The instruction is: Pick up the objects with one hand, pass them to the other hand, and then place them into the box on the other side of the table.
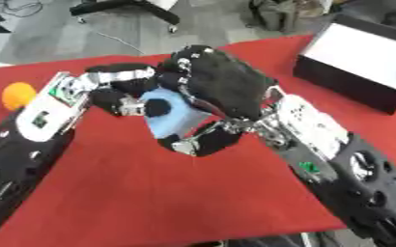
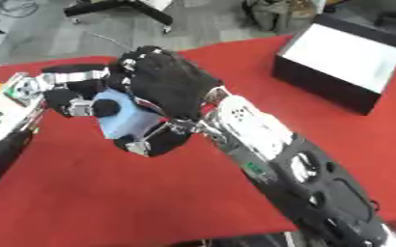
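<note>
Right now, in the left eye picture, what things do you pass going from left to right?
Orange ball → left hand → light blue object → right hand → black box.

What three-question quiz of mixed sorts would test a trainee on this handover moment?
1. True or false: the light blue object lies flat on the red table, untouched.
2. Which hands are on the blue object? A) left only B) right only C) both
3. Fill in: the orange ball lies at the table's ____ edge, the black box at its right.

Key
1. False: it is held above the cloth.
2. C: the left hand and the right hand both curl round it.
3. left
</note>
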